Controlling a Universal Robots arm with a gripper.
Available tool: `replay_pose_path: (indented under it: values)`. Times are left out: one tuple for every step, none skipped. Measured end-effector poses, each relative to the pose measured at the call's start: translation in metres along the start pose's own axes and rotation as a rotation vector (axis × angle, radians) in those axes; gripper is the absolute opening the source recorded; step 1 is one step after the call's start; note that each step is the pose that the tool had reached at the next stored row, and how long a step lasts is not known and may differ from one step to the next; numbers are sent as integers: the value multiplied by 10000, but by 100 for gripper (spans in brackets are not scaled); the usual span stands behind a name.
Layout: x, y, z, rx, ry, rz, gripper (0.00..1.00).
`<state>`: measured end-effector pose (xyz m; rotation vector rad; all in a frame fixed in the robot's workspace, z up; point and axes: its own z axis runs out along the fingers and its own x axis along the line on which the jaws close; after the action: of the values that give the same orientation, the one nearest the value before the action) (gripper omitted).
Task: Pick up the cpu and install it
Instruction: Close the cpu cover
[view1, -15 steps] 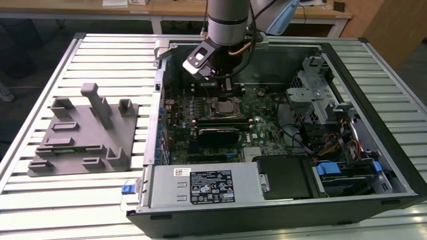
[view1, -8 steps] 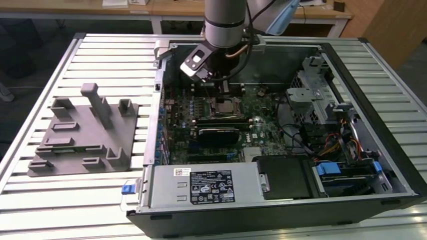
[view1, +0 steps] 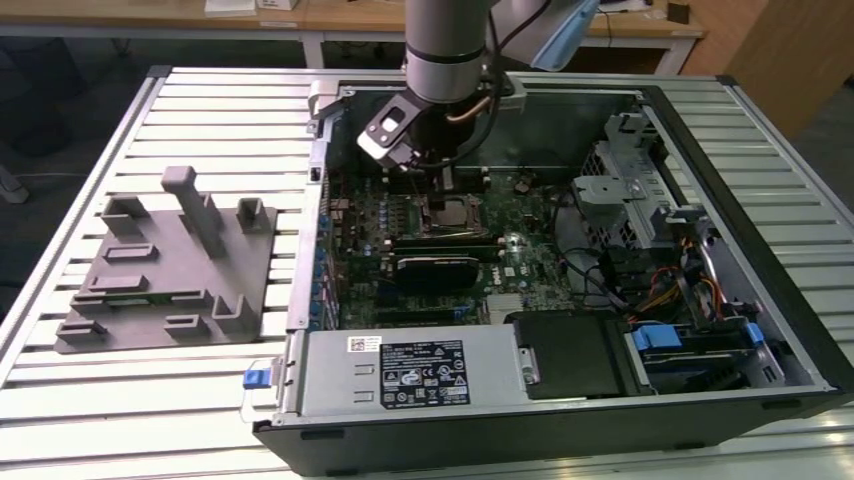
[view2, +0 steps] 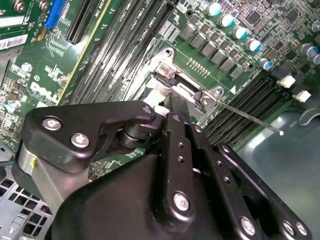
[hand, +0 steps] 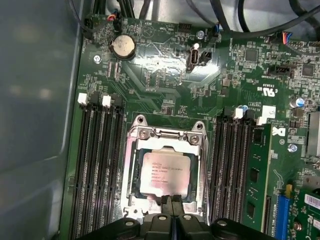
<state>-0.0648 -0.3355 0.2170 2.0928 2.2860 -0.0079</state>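
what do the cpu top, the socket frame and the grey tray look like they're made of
cpu: silvery metal lid, likely, with a dull satin sheen.
socket frame: bare shiny metal, with bright glints and screws.
grey tray: probably matte plastic; uniform grey, no reflections.

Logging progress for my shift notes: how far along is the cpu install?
Done: the cpu lies flat in the socket frame. In hand: nothing; the gripper, shut, sits at its edge. Left: the lever juts free, apparently unlatched.
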Motion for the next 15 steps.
replay_pose_path:
  values:
    - [1,-5,10,0,1,0,11]
    - [2,-10,19,0,0,0,11]
    - [3,-16,30,0,0,0,11]
    - [3,-19,38,0,0,1,11]
    - [4,-22,47,0,0,1,11]
    - [4,-25,55,0,0,1,11]
    - [5,-27,63,0,1,0,11]
    - [5,-28,71,-1,1,-1,11]
    - [5,-29,79,0,1,-1,11]
    - [6,-30,87,0,0,-1,11]
    - [6,-31,97,0,0,0,11]
    - [6,-31,105,0,0,0,11]
    - [7,-31,113,0,0,1,11]
    - [7,-32,121,0,0,0,11]
    - [7,-32,129,0,0,0,11]
